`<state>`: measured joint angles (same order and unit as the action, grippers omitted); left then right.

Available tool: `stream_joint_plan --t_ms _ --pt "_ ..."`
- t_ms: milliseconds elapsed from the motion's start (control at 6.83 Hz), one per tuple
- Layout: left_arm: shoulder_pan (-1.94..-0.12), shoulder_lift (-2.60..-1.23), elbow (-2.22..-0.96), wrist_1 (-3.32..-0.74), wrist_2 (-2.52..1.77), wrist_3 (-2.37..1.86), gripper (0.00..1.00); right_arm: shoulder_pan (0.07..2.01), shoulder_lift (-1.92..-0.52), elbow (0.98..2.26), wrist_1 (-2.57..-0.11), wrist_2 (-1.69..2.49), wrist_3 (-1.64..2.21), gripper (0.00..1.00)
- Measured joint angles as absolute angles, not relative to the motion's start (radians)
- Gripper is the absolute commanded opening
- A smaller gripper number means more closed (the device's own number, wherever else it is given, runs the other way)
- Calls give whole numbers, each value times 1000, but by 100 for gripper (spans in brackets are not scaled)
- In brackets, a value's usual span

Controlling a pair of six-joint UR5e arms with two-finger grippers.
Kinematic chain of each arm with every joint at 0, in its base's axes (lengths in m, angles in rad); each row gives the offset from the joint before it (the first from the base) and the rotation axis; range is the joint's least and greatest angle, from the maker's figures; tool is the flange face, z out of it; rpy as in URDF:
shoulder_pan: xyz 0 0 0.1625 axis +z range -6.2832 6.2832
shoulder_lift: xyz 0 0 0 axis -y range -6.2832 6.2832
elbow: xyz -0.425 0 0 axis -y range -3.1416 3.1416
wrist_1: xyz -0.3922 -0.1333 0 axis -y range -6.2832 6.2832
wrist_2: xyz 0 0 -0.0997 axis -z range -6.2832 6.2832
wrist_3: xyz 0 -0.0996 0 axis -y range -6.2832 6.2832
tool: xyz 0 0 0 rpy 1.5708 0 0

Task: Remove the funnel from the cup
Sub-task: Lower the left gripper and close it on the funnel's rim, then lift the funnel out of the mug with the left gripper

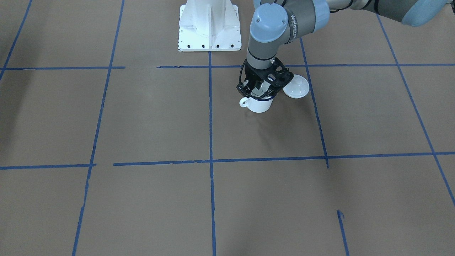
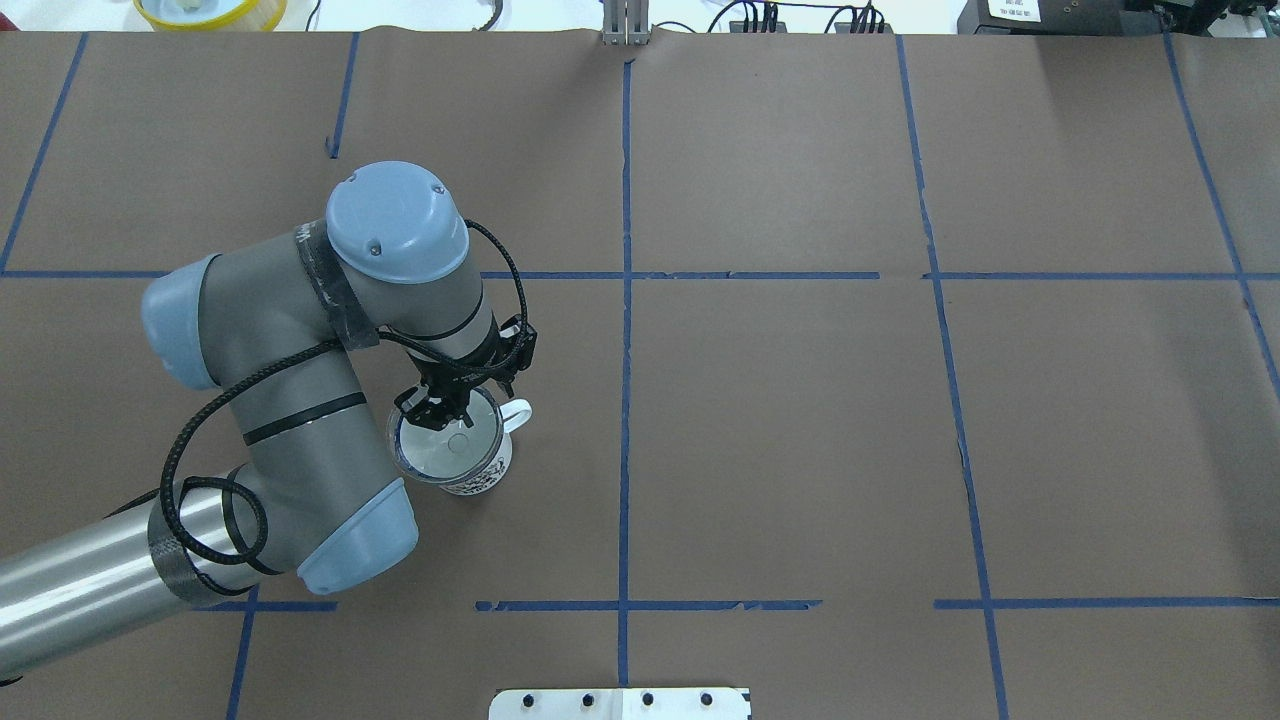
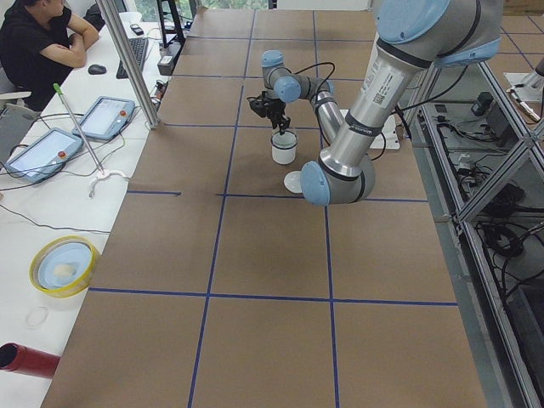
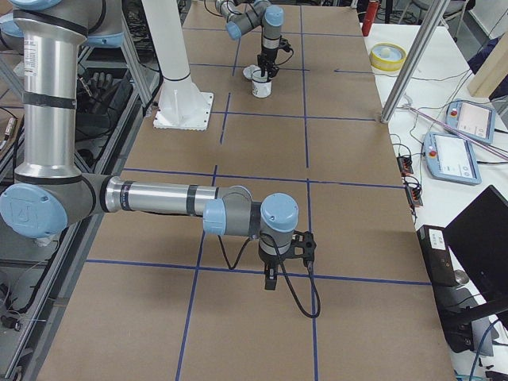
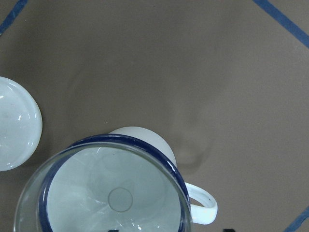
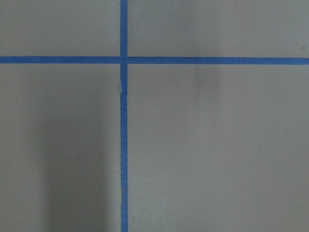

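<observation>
The cup [image 1: 258,105] is a white enamel mug with a dark blue rim, and its handle [image 2: 517,413] points to the table's middle. The clear funnel [image 5: 116,193] sits in its mouth, filling the rim, spout down; it also shows in the overhead view [image 2: 447,452]. My left gripper [image 2: 437,410] hangs just above the funnel's far edge with its jaws apart, holding nothing. My right gripper [image 4: 271,279] shows only in the right side view, far from the cup over bare table; it is open.
A round white knobbed lid [image 1: 296,87] lies on the table right beside the cup, on the robot's left of it; it also shows in the left wrist view [image 5: 14,125]. The white arm base plate [image 1: 209,26] stands behind. Blue tape lines cross the brown table.
</observation>
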<state>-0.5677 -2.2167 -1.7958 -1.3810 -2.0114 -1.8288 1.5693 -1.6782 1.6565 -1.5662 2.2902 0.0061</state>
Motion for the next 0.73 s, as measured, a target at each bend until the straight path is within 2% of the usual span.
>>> stream_joint_plan --t_ms 146,293,439,732 --pt "-568 -2217 -1794 -1383 -2009 -1826 29 1569 -1678 1656 -1566 2290 6 100" --pt "-568 -2218 -1793 -1384 -2008 -1824 4 1569 -1678 1656 -1566 2290 6 100" --pt "-568 -2220 -1793 -1385 -2008 -1823 0 1569 -1678 1656 -1566 2290 6 100" --pt "-568 -2233 -1806 -1383 -2005 -1822 0 1569 -1678 1657 -1566 2290 6 100"
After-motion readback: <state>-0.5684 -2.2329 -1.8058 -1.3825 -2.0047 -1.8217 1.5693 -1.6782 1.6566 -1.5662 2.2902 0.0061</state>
